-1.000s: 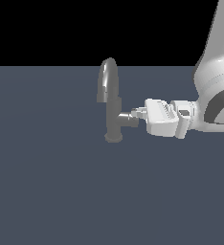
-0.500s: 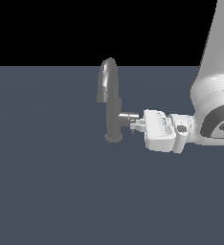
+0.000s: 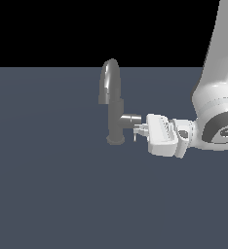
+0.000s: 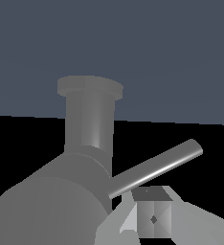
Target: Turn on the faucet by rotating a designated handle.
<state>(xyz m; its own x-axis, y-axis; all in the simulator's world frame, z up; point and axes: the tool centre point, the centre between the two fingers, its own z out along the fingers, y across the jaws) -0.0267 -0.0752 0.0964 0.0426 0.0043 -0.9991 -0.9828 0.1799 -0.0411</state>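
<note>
The grey faucet stands mid-scene in the exterior view, with an arched spout, a column and a small round base. A stubby cylinder branches toward the exterior view's right. The handle, a thin pin, hangs down from the cylinder's end. My gripper comes in from the right, fingers together, touching the cylinder's end just above the pin. In the wrist view the handle is a slanted rod right next to my gripper, with the faucet column behind.
The faucet stands on a flat dark blue-grey surface. My white arm rises at the exterior view's right edge. Nothing else shows.
My gripper has moved downward beside the cylinder's end. The handle pin has swung down with it and now points downward.
</note>
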